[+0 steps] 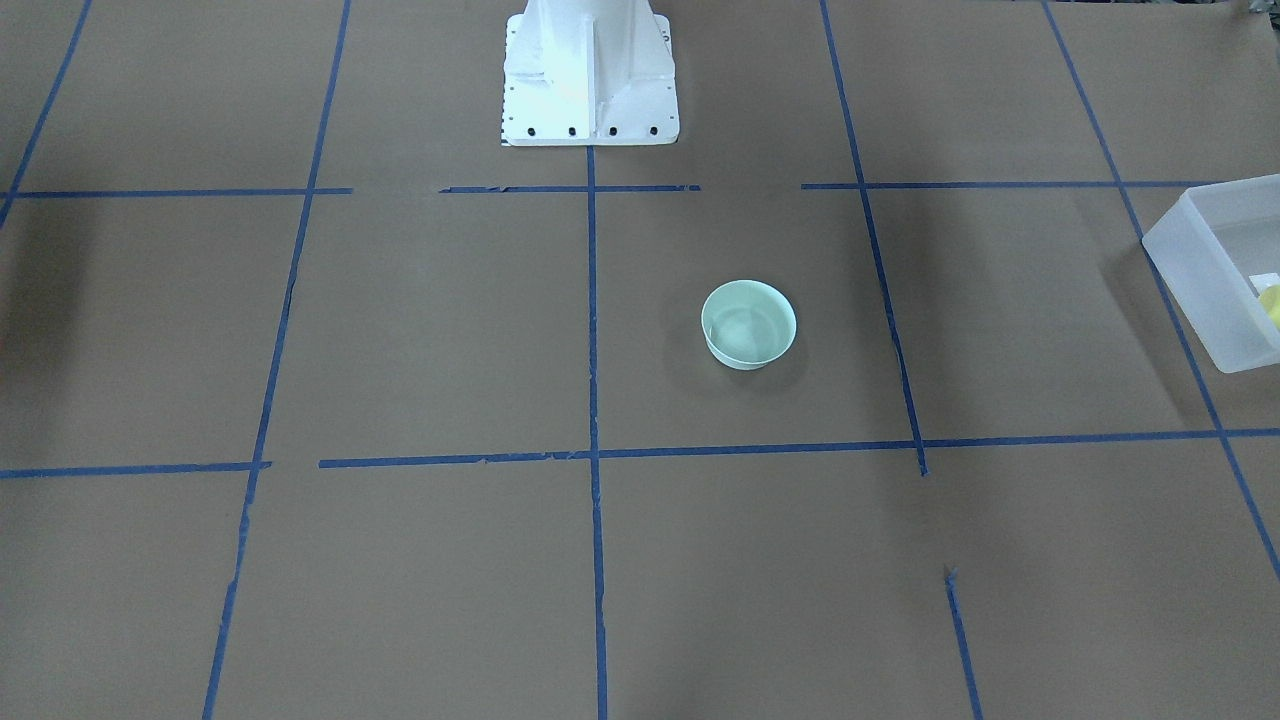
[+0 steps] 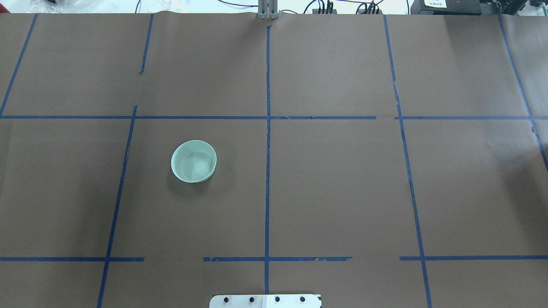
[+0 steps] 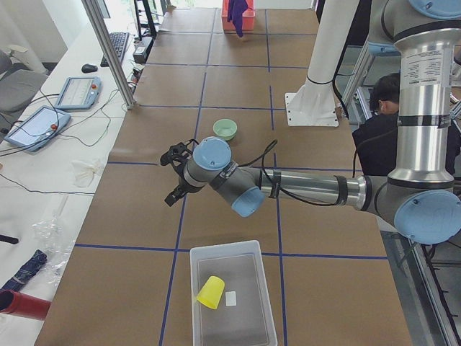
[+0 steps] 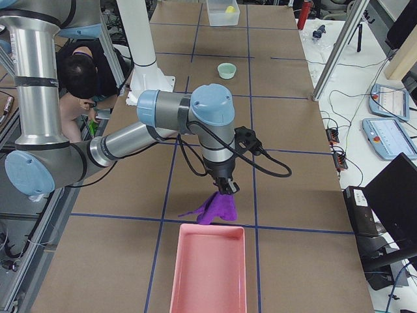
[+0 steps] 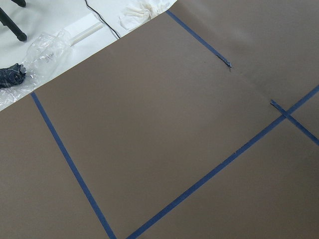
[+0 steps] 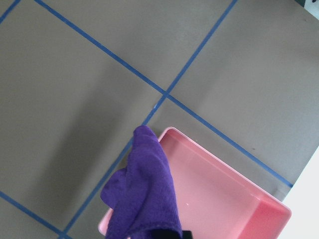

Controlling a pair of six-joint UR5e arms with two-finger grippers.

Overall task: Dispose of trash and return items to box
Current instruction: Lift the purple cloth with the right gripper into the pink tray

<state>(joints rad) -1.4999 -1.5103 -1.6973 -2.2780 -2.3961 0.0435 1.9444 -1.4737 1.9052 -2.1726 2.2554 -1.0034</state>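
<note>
The right gripper (image 4: 226, 188) is pinched tight on the purple cloth (image 4: 215, 208), which dangles over the pink tray's (image 4: 208, 280) end. The left gripper (image 3: 173, 174) hovers above the table (image 2: 342, 192) — it is wide open. The bowl (image 1: 749, 323) sits upright mid-table, well apart from the box (image 3: 248, 324) — the yellow cup (image 3: 210, 292) lies inside that.

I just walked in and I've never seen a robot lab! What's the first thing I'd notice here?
Probably the bright purple cloth dangling from the right arm's jaws, right at the edge of a pink tray. Next, the mint-green bowl sitting all alone on the brown table, and the yellow cup lying in the frosted white box.
</note>
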